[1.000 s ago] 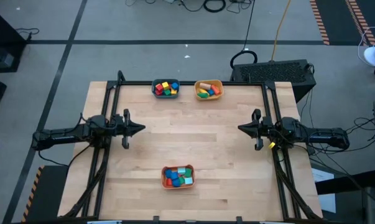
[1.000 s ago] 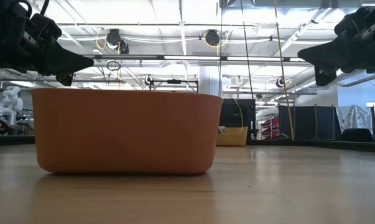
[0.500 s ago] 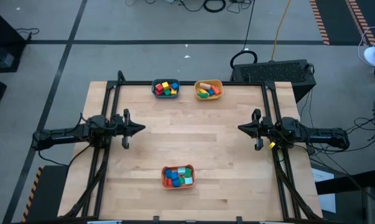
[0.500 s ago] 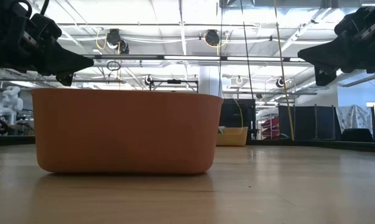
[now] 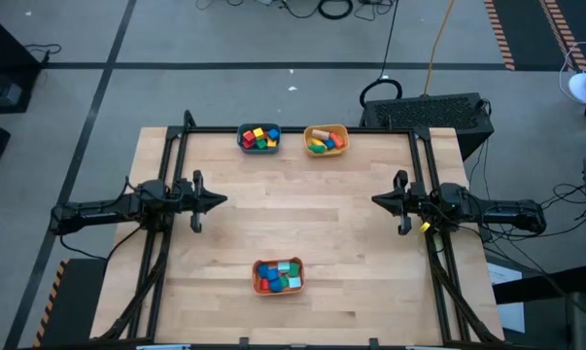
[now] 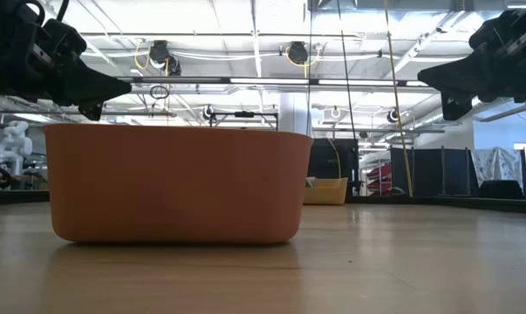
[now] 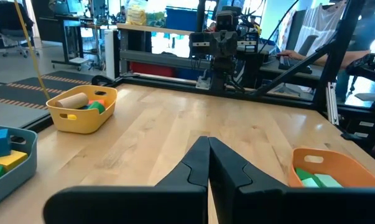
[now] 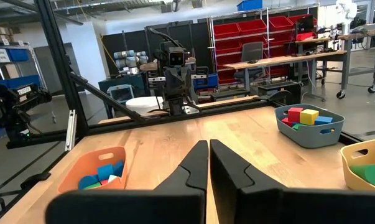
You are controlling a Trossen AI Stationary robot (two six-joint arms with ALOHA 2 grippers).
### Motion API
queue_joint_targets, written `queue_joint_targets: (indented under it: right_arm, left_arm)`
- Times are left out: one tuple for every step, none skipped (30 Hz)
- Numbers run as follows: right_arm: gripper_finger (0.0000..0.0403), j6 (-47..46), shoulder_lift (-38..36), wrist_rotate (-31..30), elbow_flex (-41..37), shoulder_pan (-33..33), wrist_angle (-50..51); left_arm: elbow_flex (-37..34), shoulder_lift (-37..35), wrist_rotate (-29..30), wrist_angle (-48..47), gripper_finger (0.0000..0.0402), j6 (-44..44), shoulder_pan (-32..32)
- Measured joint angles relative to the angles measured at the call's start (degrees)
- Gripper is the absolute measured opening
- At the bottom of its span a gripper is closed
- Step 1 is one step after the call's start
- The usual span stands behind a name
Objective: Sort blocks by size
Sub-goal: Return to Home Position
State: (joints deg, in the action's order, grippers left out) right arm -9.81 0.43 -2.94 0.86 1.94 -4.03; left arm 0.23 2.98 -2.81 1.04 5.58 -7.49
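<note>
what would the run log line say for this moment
left gripper shut, over left side | right gripper shut, over right side | blocks in teal bin, yellow bin, orange bin

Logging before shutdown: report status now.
Left end effector shut, table's left side. Right end effector shut, right side. Blocks in teal bin, yellow bin, orange bin. No obstruction.

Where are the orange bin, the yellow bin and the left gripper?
orange bin [image 6: 175, 183]: low view, front wall.
yellow bin [image 7: 81, 121]: left wrist view, front wall.
left gripper [image 7: 208, 143]: left wrist view, between its shut fingertips.
</note>
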Motion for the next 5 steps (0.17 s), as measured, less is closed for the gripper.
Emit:
queue_joint_targets:
  right_arm:
    - [0.0, 0.0, 0.0, 0.0, 0.0, 0.01, 0.0]
    - [0.0, 0.0, 0.0, 0.0, 0.0, 0.01, 0.0]
    - [0.0, 0.0, 0.0, 0.0, 0.0, 0.0, 0.0]
    - [0.0, 0.0, 0.02, 0.0, 0.0, 0.02, 0.0]
    - [0.0, 0.0, 0.0, 0.0, 0.0, 0.0, 0.0]
  left_arm:
    - [0.01, 0.0, 0.0, 0.0, 0.0006, 0.0, 0.01]
    - [0.0, 0.0, 0.0, 0.0, 0.0006, 0.0, 0.02]
    - [0.0, 0.0, 0.0, 0.0, 0.0006, 0.0, 0.01]
    - [0.0, 0.0, 0.0, 0.0, 0.0006, 0.0, 0.02]
    - [0.0, 0.0, 0.0, 0.0, 0.0006, 0.0, 0.0]
